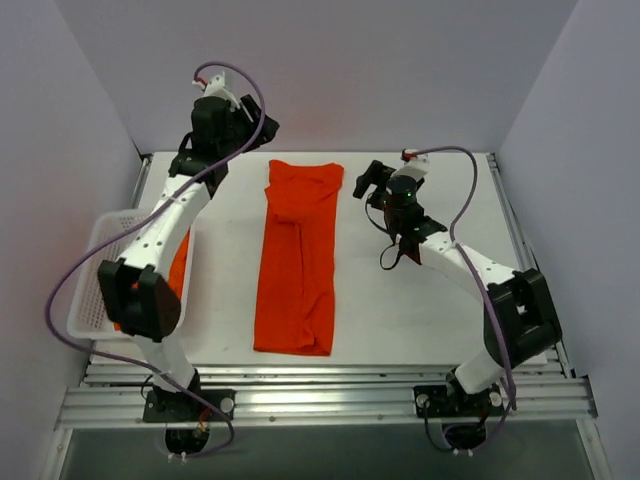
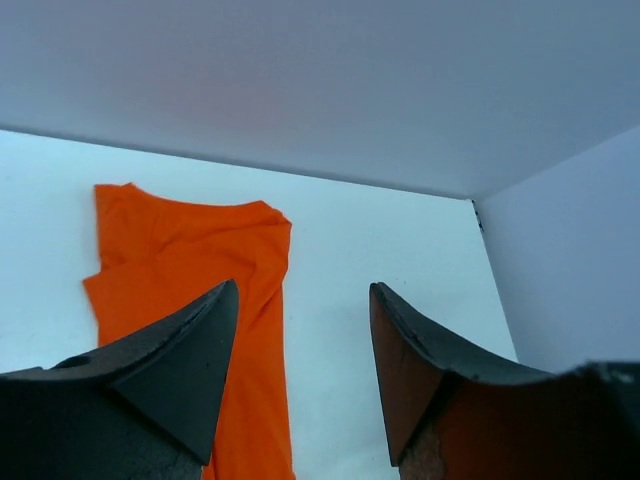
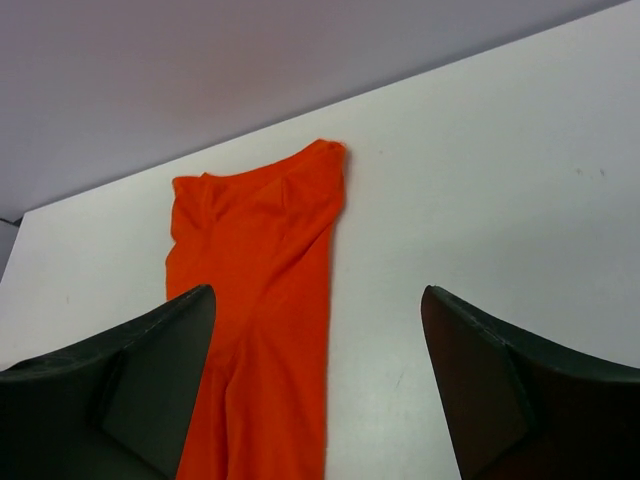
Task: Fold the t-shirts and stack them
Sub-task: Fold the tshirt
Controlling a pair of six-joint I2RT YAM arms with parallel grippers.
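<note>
One orange-red t-shirt (image 1: 298, 255) lies flat on the white table, folded lengthwise into a long narrow strip that runs from the back towards the front edge. My left gripper (image 1: 264, 127) hovers above the strip's far left corner, open and empty. In the left wrist view the t-shirt (image 2: 190, 255) lies below the left gripper (image 2: 303, 286). My right gripper (image 1: 362, 181) hangs just right of the strip's far end, open and empty. The right wrist view shows the t-shirt (image 3: 262, 260) under the right gripper (image 3: 318, 290), left of centre. More orange fabric (image 1: 180, 264) shows in the basket.
A white perforated basket (image 1: 96, 262) stands at the table's left edge, partly under the left arm. Grey walls close in the back and both sides. Metal rails (image 1: 320, 385) run along the near edge by the arm bases.
</note>
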